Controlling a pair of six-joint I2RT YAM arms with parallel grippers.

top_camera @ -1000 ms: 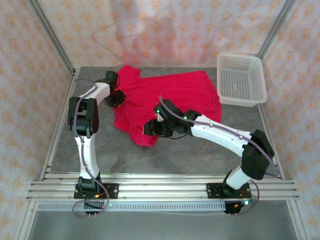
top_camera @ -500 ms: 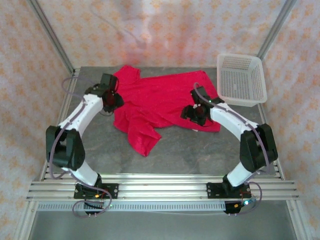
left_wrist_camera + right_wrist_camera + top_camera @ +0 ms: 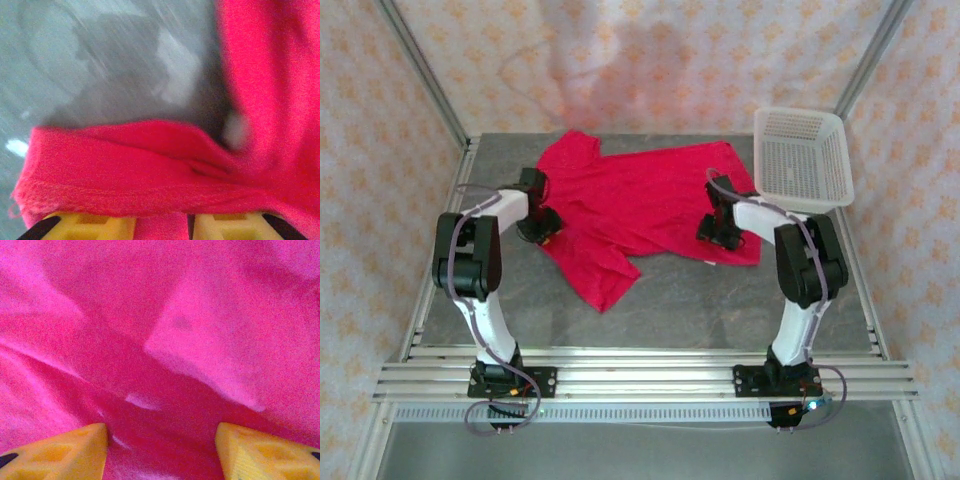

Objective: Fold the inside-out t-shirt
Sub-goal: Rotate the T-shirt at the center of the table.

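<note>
- The inside-out t-shirt (image 3: 650, 200) lies spread across the far half of the grey table (image 3: 700, 300). Its long axis runs from 9 to 3 o'clock.
- One pointed flap of the red cloth reaches toward 7 o'clock from the main body and ends well short of the near rail.
- Another rounded lobe of the cloth sticks out at the 11 o'clock corner.
- The white mesh basket (image 3: 806, 198) stands at 2 o'clock on the table, just beside the shirt's 3 o'clock end. From overhead I cannot tell whether the two touch.
- The left gripper (image 3: 542, 226) sits low at the shirt's 9 o'clock edge, where cloth meets bare table.
- In the left wrist view, a rolled fold of red fabric lies across the left gripper (image 3: 162, 227) and covers the tips of its yellow fingers (image 3: 90, 227).
- Those fingers stand fairly close together with cloth filling the gap between them. I cannot tell whether they are pinching the fold or merely sit under it.
- Beyond that fold, grey table shows toward 11 o'clock and more red cloth toward 2 o'clock.
- The right gripper (image 3: 713, 232) rests over the shirt near its 3 o'clock end, toward the near hem.
- In the right wrist view, the right gripper (image 3: 162, 450) has its yellow fingers (image 3: 65, 450) spread wide. Rumpled, shadowed red cloth lies between and ahead of them, and nothing is clamped.
</note>
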